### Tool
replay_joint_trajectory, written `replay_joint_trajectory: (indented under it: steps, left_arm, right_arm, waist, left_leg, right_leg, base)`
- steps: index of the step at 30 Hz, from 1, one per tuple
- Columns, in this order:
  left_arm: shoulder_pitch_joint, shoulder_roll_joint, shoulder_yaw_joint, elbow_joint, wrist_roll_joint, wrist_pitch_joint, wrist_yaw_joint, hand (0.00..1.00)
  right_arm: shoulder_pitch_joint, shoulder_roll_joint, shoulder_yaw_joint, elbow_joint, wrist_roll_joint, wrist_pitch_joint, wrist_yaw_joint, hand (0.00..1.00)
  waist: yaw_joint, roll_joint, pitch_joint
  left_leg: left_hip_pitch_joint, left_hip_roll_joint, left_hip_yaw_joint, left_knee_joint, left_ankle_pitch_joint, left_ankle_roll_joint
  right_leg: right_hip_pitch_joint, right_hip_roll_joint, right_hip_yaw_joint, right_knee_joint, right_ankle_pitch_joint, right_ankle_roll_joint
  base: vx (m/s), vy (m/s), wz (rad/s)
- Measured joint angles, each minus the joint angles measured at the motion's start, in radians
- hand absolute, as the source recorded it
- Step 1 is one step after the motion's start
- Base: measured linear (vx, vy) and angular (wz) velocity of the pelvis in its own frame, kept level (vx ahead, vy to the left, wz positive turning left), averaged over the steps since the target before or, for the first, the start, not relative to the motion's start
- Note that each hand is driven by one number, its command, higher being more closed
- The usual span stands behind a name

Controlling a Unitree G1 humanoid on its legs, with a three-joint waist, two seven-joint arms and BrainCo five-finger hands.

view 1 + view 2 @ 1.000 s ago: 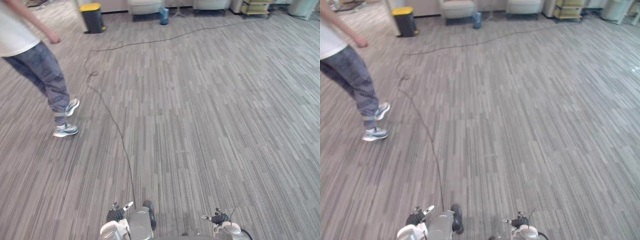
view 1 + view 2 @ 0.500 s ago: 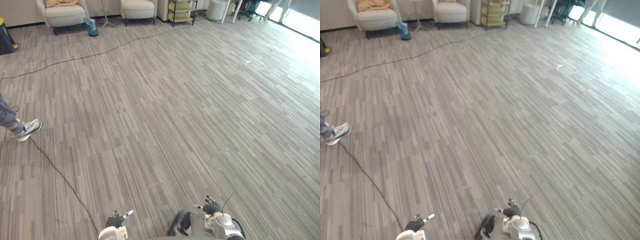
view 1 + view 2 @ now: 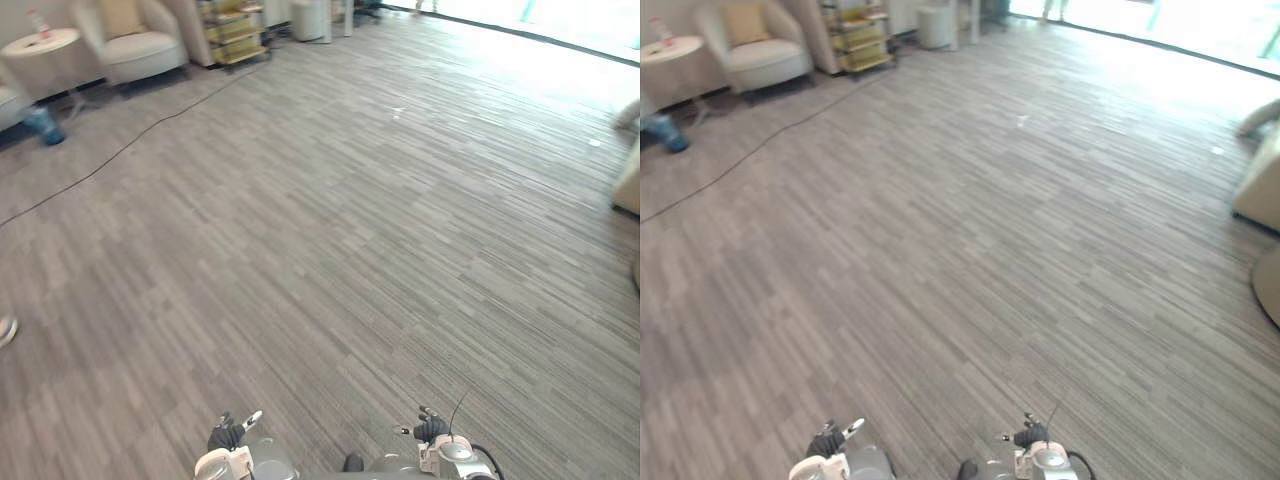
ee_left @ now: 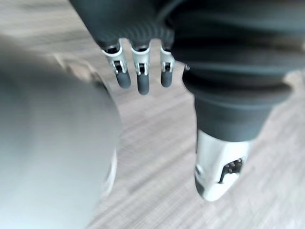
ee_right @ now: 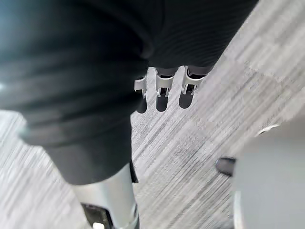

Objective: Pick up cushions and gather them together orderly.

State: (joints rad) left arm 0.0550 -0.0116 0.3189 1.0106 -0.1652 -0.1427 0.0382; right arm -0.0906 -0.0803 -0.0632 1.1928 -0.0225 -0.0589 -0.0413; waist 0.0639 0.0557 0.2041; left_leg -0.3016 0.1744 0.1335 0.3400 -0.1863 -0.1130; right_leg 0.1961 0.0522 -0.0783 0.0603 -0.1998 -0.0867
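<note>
Beige cushion (image 3: pixel 740 22) sits in the armchair (image 3: pixel 760 62), well apart from the left hand (image 4: pixel 138 78) and right hand (image 5: pixel 161 98), which both hang loose and hold nothing. Best to walk right up to the armchair before reaching, so the grasp lands squarely.

Floor (image 3: pixel 350 230) under left hand (image 4: pixel 133 24): grey striped planks, matt fin. Hand cover: dark, ribbed, matt. Fingers (image 4: pixel 141 67): silver, metal-look, glossy, smooth.
</note>
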Motion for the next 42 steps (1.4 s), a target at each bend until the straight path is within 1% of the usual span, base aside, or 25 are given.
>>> replay_joint_trajectory:
  steps: [1, 2, 3, 6, 7, 8, 10, 12, 14, 16, 18, 19, 20, 22, 24, 25, 26, 27, 30, 32, 35, 37, 39, 40, 42]
  left_arm:
    - [0.000, -0.003, -0.001, 0.001, -0.006, 0.002, 0.001, 0.00]
    - [0.002, 0.000, 0.000, 0.002, -0.012, 0.003, 0.001, 0.00]
    - [0.005, 0.005, 0.002, 0.001, -0.011, 0.003, 0.000, 0.00]
    - [-0.005, 0.028, 0.008, 0.022, -0.006, 0.005, 0.001, 0.00]
    - [-0.009, 0.042, -0.004, 0.031, -0.004, 0.006, 0.003, 0.00]
    - [-0.018, 0.049, -0.008, 0.042, -0.001, 0.008, 0.004, 0.00]
    - [-0.017, 0.055, -0.060, 0.079, 0.018, 0.022, 0.008, 0.00]
    - [-0.016, 0.056, -0.109, 0.083, 0.038, 0.020, 0.008, 0.00]
    - [-0.024, 0.053, -0.130, 0.091, 0.046, 0.021, 0.007, 0.00]
    - [-0.029, 0.058, -0.144, 0.102, 0.058, 0.025, 0.005, 0.00]
    - [-0.020, 0.073, -0.140, 0.102, 0.065, 0.024, 0.006, 0.00]
    - [-0.012, 0.069, -0.127, 0.102, 0.064, 0.024, 0.007, 0.00]
    - [-0.007, 0.049, -0.099, 0.101, 0.067, 0.023, 0.005, 0.00]
    - [0.000, 0.036, -0.091, 0.101, 0.067, 0.021, 0.003, 0.00]
    - [-0.004, 0.008, -0.070, 0.103, 0.077, 0.023, 0.002, 0.00]
    - [-0.005, 0.006, -0.070, 0.102, 0.077, 0.022, 0.001, 0.00]
    - [-0.007, 0.010, -0.067, 0.094, 0.077, 0.019, 0.001, 0.00]
    - [-0.004, 0.020, -0.063, 0.080, 0.077, 0.017, 0.002, 0.00]
    - [-0.004, 0.028, -0.059, 0.051, 0.076, 0.015, 0.003, 0.00]
    - [-0.003, 0.027, -0.059, 0.027, 0.072, 0.011, 0.003, 0.00]
    - [-0.009, 0.022, -0.062, 0.014, 0.045, 0.009, 0.002, 0.00]
    - [-0.005, 0.033, -0.058, 0.001, 0.045, 0.009, 0.002, 0.00]
    - [-0.012, 0.031, -0.041, 0.007, 0.046, 0.014, 0.002, 0.00]
    - [-0.024, 0.036, -0.040, 0.029, 0.046, 0.016, 0.004, 0.00]
    - [-0.034, 0.060, -0.077, 0.060, 0.049, 0.022, 0.006, 0.00]
  right_arm:
    - [0.001, -0.003, 0.010, 0.001, 0.000, 0.000, 0.000, 0.00]
    - [0.005, -0.002, 0.034, 0.002, 0.001, 0.000, 0.001, 0.00]
    - [0.008, 0.005, 0.036, 0.001, 0.001, 0.000, 0.002, 0.00]
    - [0.014, 0.040, 0.046, 0.004, -0.001, -0.006, 0.009, 0.00]
    - [0.003, 0.046, 0.045, 0.004, -0.002, -0.010, 0.014, 0.00]
    - [0.000, 0.048, 0.037, 0.003, -0.005, -0.012, 0.018, 0.00]
    - [0.002, 0.038, 0.027, -0.002, -0.019, -0.023, 0.023, 0.00]
    - [0.000, 0.035, 0.029, -0.010, -0.026, -0.033, 0.022, 0.00]
    - [0.000, 0.031, 0.029, -0.046, -0.029, -0.034, 0.023, 0.00]
    - [-0.009, 0.021, 0.029, -0.075, -0.028, -0.030, 0.023, 0.00]
    - [-0.001, 0.014, 0.028, -0.073, -0.028, -0.020, 0.022, 0.00]
    - [0.008, 0.007, 0.020, -0.073, -0.015, -0.020, 0.024, 0.00]
    - [0.005, -0.005, 0.023, -0.073, -0.021, -0.020, 0.023, 0.00]
    - [0.003, -0.022, 0.027, -0.071, -0.027, -0.020, 0.025, 0.00]
    - [0.001, -0.040, 0.033, -0.074, -0.026, -0.019, 0.023, 0.00]
    - [0.000, -0.042, 0.039, -0.070, -0.027, -0.018, 0.021, 0.00]
    - [0.000, -0.042, 0.046, -0.056, -0.027, -0.011, 0.019, 0.00]
    - [0.000, -0.037, 0.067, -0.034, -0.026, -0.009, 0.018, 0.00]
    - [0.003, -0.028, 0.076, -0.018, -0.025, -0.007, 0.013, 0.00]
    - [0.001, -0.018, 0.067, -0.015, -0.021, -0.001, 0.007, 0.00]
    - [0.002, -0.010, 0.072, -0.008, -0.019, -0.001, 0.003, 0.00]
    - [0.003, 0.009, 0.077, 0.003, -0.019, 0.001, 0.003, 0.00]
    - [0.005, 0.023, 0.078, 0.002, -0.020, -0.002, 0.007, 0.00]
    - [-0.010, 0.027, 0.077, 0.003, -0.020, -0.005, 0.015, 0.00]
    - [-0.008, 0.032, 0.069, 0.001, -0.022, -0.011, 0.022, 0.00]
  waist:
    - [0.001, 0.009, -0.005]
    - [0.006, 0.008, -0.008]
    - [0.007, 0.001, -0.026]
    - [0.001, -0.045, -0.055]
    - [-0.001, -0.064, -0.051]
    - [-0.004, -0.070, -0.041]
    - [-0.021, -0.065, -0.036]
    - [-0.028, -0.049, -0.037]
    - [-0.043, -0.044, -0.034]
    - [-0.072, -0.046, -0.019]
    - [-0.075, -0.078, -0.009]
    - [-0.081, -0.078, -0.011]
    - [-0.084, -0.053, -0.025]
    - [-0.081, -0.027, -0.046]
    - [-0.083, 0.031, -0.033]
    - [-0.081, 0.042, -0.030]
    - [-0.076, 0.048, -0.020]
    - [-0.071, 0.027, -0.011]
    - [-0.064, 0.002, -0.014]
    - [-0.048, -0.003, -0.010]
    - [-0.020, 0.005, -0.004]
    - [0.000, -0.018, -0.029]
    - [-0.009, -0.025, -0.040]
    - [-0.007, -0.042, -0.034]
    - [-0.019, -0.065, -0.033]
  left_leg:
    - [-0.020, 0.001, -0.010, -0.080, 0.022, -0.009]
    - [-0.027, 0.006, -0.011, -0.058, 0.110, 0.005]
    - [-0.035, -0.001, -0.008, -0.006, 0.135, 0.012]
    - [-0.024, -0.011, 0.051, 0.119, 0.049, 0.062]
    - [0.031, -0.032, 0.086, 0.104, 0.011, 0.073]
    - [0.085, -0.052, 0.104, 0.088, -0.002, 0.078]
    - [0.299, -0.093, 0.130, -0.018, -0.034, 0.102]
    - [0.440, -0.098, 0.154, -0.143, -0.031, 0.103]
    - [0.515, -0.096, 0.164, -0.215, -0.031, 0.103]
    - [0.589, -0.099, 0.163, -0.284, -0.031, 0.103]
    - [0.672, -0.135, 0.158, -0.313, -0.043, 0.087]
    - [0.708, -0.138, 0.152, -0.316, -0.056, 0.078]
    - [0.733, -0.114, 0.142, -0.284, -0.060, 0.076]
    - [0.637, -0.061, 0.106, -0.035, -0.059, 0.073]
    - [0.456, 0.079, 0.077, 0.426, 0.081, -0.058]
    - [0.412, 0.122, 0.084, 0.556, 0.079, -0.063]
    - [0.363, 0.176, 0.113, 0.706, 0.032, -0.033]
    - [0.325, 0.183, 0.131, 0.748, -0.009, -0.028]
    - [0.161, 0.149, 0.170, 0.613, -0.080, 0.021]
    - [0.076, 0.072, 0.131, 0.328, -0.075, 0.019]
    - [0.009, -0.007, 0.049, -0.109, 0.085, 0.001]
    - [-0.003, -0.019, 0.052, -0.013, 0.170, 0.031]
    - [-0.023, -0.024, 0.055, 0.074, 0.104, 0.081]
    - [0.030, -0.033, 0.088, 0.071, 0.069, 0.098]
    - [0.144, -0.084, 0.114, 0.046, 0.010, 0.119]
  right_leg:
    - [0.020, 0.002, 0.024, -0.016, -0.010, 0.017]
    - [0.068, -0.010, 0.076, -0.029, -0.040, 0.043]
    - [0.080, -0.029, 0.098, -0.019, -0.061, 0.052]
    - [-0.059, -0.081, 0.109, 0.343, -0.096, 0.076]
    - [-0.164, -0.129, 0.082, 0.594, -0.038, 0.179]
    - [-0.217, -0.166, 0.058, 0.733, -0.004, 0.213]
    - [-0.250, -0.260, -0.111, 0.887, -0.047, 0.138]
    - [-0.298, -0.270, -0.257, 0.773, -0.105, 0.090]
    - [-0.387, -0.241, -0.327, 0.564, -0.089, 0.090]
    - [-0.456, -0.197, -0.346, 0.223, 0.079, 0.118]
    - [-0.476, -0.207, -0.329, 0.104, 0.167, 0.125]
    - [-0.474, -0.201, -0.289, 0.120, 0.230, 0.081]
    - [-0.485, -0.182, -0.261, 0.209, 0.273, 0.043]
    - [-0.506, -0.173, -0.255, 0.313, 0.193, -0.002]
    - [-0.427, -0.102, -0.262, 0.320, 0.097, -0.023]
    - [-0.391, -0.075, -0.257, 0.308, 0.073, -0.033]
    - [-0.304, -0.036, -0.237, 0.271, 0.049, -0.042]
    - [-0.225, -0.026, -0.224, 0.225, 0.035, -0.044]
    - [-0.077, 0.001, -0.159, 0.081, 0.049, -0.017]
    - [-0.027, -0.001, -0.119, 0.022, 0.047, -0.006]
    - [0.063, -0.006, -0.021, -0.046, 0.005, 0.040]
    - [0.087, -0.046, 0.044, -0.027, -0.049, 0.076]
    - [0.019, -0.066, 0.052, 0.134, -0.066, 0.100]
    - [-0.093, -0.098, 0.041, 0.427, -0.060, 0.129]
    - [-0.234, -0.200, -0.007, 0.822, 0.042, 0.216]
  base:
    - [0.63, 0.442, -1.19]
    - [0.58, 0.397, -1.02]
    - [0.87, 0.508, -1.07]
    - [0.63, 0.340, -0.76]
    - [0.59, 0.335, -0.55]
    - [0.46, 0.243, -0.37]
    - [0.58, 0.215, -0.13]
    - [0.62, 0.148, -0.08]
    - [0.56, 0.047, 0.01]
    - [0.65, -0.034, 0.23]
    - [0.55, -0.102, 0.28]
    - [0.80, -0.179, 0.22]
    - [0.69, -0.184, 0.07]
    - [0.58, -0.227, -0.05]
    - [0.69, -0.253, -0.16]
    - [0.75, -0.177, -0.45]
    - [0.72, -0.131, -0.56]
    - [0.68, -0.127, -0.58]
    - [0.49, -0.071, -0.50]
    - [0.44, 0.059, -0.77]
    - [0.51, 0.204, -0.93]
    - [0.61, 0.311, -0.92]
    - [0.63, 0.295, -0.62]
    - [0.62, 0.293, -0.48]
    - [0.63, 0.257, 0.00]
